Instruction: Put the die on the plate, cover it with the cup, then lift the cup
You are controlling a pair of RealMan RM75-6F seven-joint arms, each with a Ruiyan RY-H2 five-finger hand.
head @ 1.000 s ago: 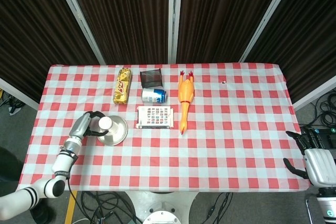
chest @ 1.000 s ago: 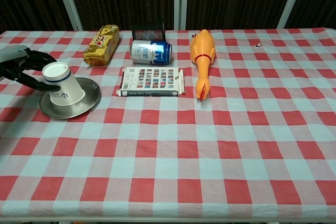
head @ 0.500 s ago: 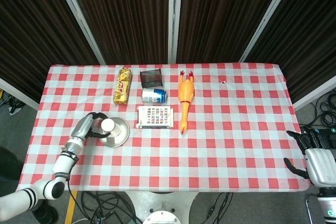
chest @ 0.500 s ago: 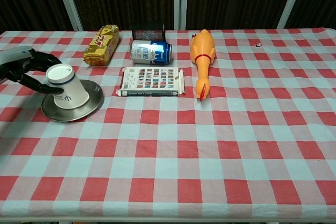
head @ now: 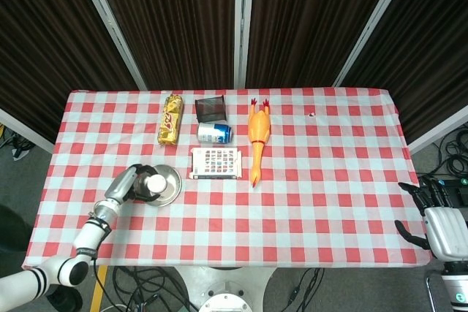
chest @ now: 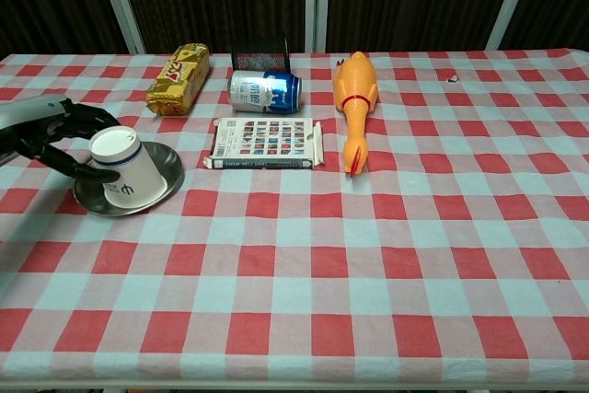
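An upturned white paper cup point(chest: 125, 168) stands on the round metal plate point(chest: 164, 172) at the left of the table, tilted a little. My left hand point(chest: 48, 138) grips the cup from its left side, fingers wrapped around the upper part. The head view shows the same left hand point(head: 131, 185), cup point(head: 156, 183) and plate point(head: 171, 183). No die shows in either view. My right hand point(head: 430, 214) hangs open off the table's right front corner, holding nothing, and appears only in the head view.
A flat box of printed cards point(chest: 265, 143) lies right of the plate. Behind it are a blue can point(chest: 265, 91) on its side, a black mesh holder point(chest: 259, 52) and a yellow snack pack point(chest: 180, 76). A rubber chicken point(chest: 355, 103) lies mid-table.
My left hand has drawn back toward the table's front, carrying the cup with it. The plate has slid slightly the same way. The right hand has not moved.
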